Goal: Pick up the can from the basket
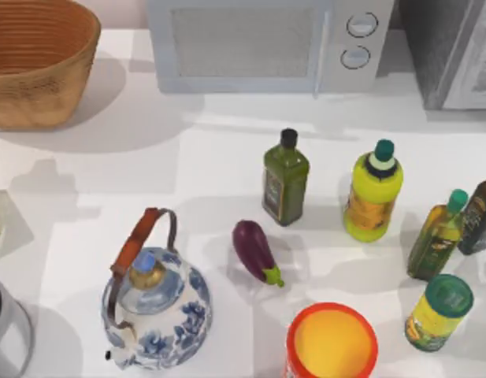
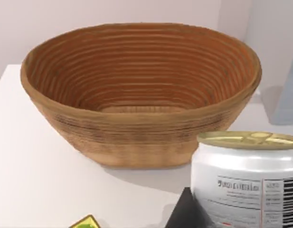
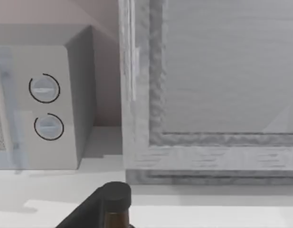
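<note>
One can [image 2: 246, 183] showed in the left wrist view, upright, white sides with black print and a pale gold top. It was outside the basket [image 2: 137, 137], on the camera's side of the basket's wall and apart from it; could not tell whether it rested on the table [image 2: 37, 180] or was lifted. A dark part of the left gripper [image 2: 185, 214] lay against the can's lower side. Open or closed on the can: could not tell.

Top view: the basket [image 1: 39, 98] stood at the table's [image 1: 148, 173] far left corner, with the microwave [image 1: 258, 47] to its right along the back. A teapot [image 1: 160, 315] sat near the front, an eggplant [image 1: 254, 250] just right of it. A green bottle [image 1: 285, 185] and a yellow bottle [image 1: 372, 197] stood mid-table. The tub [image 1: 293, 340] was at the front edge, the jar [image 1: 438, 313] to its right. Two more bottles, one olive [image 1: 435, 236] and one dark [image 1: 480, 216], stood at the right edge.

Right wrist view: the right gripper [image 3: 87, 213] was just beside a black bottle cap [image 3: 117, 194], facing the microwave [image 3: 42, 95] and a grey cabinet [image 3: 222, 95]. Its state: could not tell.
</note>
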